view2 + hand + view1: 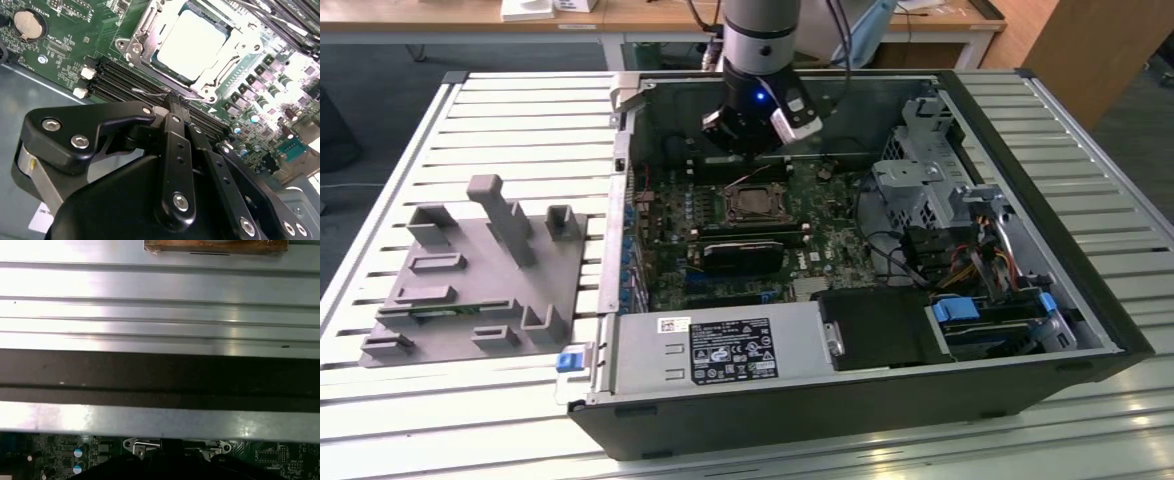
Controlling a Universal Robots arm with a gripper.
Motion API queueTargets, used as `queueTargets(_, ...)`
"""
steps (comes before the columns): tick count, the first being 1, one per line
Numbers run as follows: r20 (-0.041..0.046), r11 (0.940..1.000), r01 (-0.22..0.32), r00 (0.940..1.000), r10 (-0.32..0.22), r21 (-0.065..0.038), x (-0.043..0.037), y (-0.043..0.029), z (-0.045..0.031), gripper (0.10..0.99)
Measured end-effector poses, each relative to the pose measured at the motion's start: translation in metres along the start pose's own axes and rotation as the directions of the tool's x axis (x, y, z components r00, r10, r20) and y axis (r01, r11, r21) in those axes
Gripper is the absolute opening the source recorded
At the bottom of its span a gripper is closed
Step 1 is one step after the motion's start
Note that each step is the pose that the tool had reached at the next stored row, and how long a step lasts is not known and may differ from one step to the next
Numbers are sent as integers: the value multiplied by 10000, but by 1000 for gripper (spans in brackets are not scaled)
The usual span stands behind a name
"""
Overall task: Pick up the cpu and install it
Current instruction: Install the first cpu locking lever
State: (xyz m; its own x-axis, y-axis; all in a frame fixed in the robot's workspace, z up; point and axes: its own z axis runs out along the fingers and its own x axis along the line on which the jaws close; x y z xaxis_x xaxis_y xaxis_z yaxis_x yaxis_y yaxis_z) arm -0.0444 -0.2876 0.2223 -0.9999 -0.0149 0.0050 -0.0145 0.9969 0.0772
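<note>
The cpu [192,42] lies flat in its socket on the green motherboard [65,45], its shiny silver top framed by the metal socket bracket. In the exterior view the cpu [750,204] is near the middle of the open computer case [1107,330]. My gripper [171,100] is shut, its two black fingers pressed together with nothing between them. The tips hang just beside the socket's edge, close to the thin wire lever [150,92]. In the exterior view the gripper [750,158] is just behind the socket, toward the case's back wall.
Empty memory slots [117,80] run beside the socket. A black heatsink block [740,252] lies in front of the socket, and the power supply [720,352] is nearer still. A drive cage [927,180] fills the exterior view's right. A grey parts fixture [467,270] stands on the slatted table [520,110].
</note>
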Motion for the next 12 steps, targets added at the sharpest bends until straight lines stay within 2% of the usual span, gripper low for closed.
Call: queueTargets(12, 0, 10000, -1, 10000, 1, 0, -121, 12, 66, 106)
